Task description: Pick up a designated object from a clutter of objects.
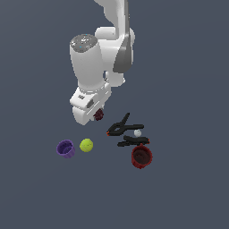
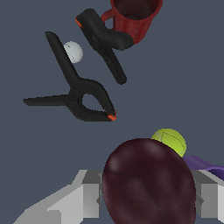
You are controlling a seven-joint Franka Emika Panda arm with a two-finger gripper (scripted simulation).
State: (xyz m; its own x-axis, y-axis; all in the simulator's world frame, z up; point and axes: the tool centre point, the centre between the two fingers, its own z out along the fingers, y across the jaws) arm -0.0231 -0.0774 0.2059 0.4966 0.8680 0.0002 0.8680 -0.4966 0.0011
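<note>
I see my end effector (image 1: 95, 117) clenched on the plum (image 1: 99, 115), the dark maroon ball I am after. In the wrist view the plum (image 2: 148, 183) fills the space between the two grey fingers (image 2: 89, 194), pressed against them on both sides. In the exterior view it shows only as a small dark spot tucked under the white hand, above the bench (image 1: 188, 188) and apart from the other things.

On the exterior view's left lie the purple cup (image 1: 65, 148) and, just beside it, the yellow-green ball (image 1: 86, 145). On the exterior view's right I see two black clamps: the larger clamp (image 1: 123, 127) and the smaller clamp (image 1: 133, 142), with the tiny white ball (image 1: 137, 133) between them. The dark red cup (image 1: 142, 156) stands upright next to the smaller clamp.

From the wrist camera I see the larger clamp (image 2: 74, 89), the white ball (image 2: 73, 52) beside one of its handles, and the smaller clamp (image 2: 105, 41) in front of the red cup (image 2: 134, 17). Whether those two touch, I cannot tell.
</note>
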